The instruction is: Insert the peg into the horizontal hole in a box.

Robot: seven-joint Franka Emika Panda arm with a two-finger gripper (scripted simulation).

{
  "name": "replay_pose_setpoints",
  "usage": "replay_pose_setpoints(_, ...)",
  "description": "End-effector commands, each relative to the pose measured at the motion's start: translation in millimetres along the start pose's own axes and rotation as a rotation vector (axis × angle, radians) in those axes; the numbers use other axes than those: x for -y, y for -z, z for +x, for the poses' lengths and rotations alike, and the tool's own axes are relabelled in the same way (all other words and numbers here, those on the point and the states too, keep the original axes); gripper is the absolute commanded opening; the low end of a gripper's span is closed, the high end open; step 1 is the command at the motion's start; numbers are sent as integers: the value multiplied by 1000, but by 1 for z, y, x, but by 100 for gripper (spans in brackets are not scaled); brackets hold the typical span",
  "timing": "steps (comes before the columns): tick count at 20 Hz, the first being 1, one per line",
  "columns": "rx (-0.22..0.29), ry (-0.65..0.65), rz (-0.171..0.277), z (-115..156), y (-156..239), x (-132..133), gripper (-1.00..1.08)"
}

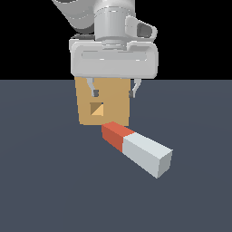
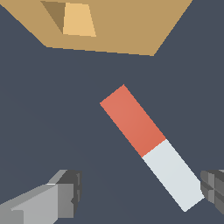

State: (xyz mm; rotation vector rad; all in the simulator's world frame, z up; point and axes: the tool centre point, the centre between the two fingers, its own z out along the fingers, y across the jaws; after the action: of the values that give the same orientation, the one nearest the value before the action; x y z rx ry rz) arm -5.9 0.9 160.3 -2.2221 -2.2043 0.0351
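The peg [image 1: 136, 147] lies flat on the dark floor, its red-orange end toward the box and its pale grey end toward the exterior view's right. The tan box [image 1: 113, 106] stands behind it with the small square hole [image 1: 96, 109] in its face. My gripper [image 1: 113, 93] hangs open and empty above the floor, in front of the box and above the peg. In the wrist view the peg [image 2: 151, 145] lies diagonally between my two fingers [image 2: 65, 192], apart from both, and the box [image 2: 118, 26] and the hole [image 2: 74, 19] show beyond it.
The dark grey floor [image 1: 54, 181] extends all around the box and the peg. Nothing else stands on it.
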Motion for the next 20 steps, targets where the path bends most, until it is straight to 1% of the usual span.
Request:
replay_pose_setpoints(1, 0, 0, 0, 0, 0, 0, 100)
replay_pose_setpoints(6, 0, 15, -1, -2, -2, -1, 100)
replay_pose_setpoints(11, 0, 59, -2, -7, -8, -5, 100)
replay_pose_setpoints(16, 0, 135, -5, -15, -18, -12, 100)
replay_pose_setpoints(20, 0, 219, -9, -23, -28, -20, 100)
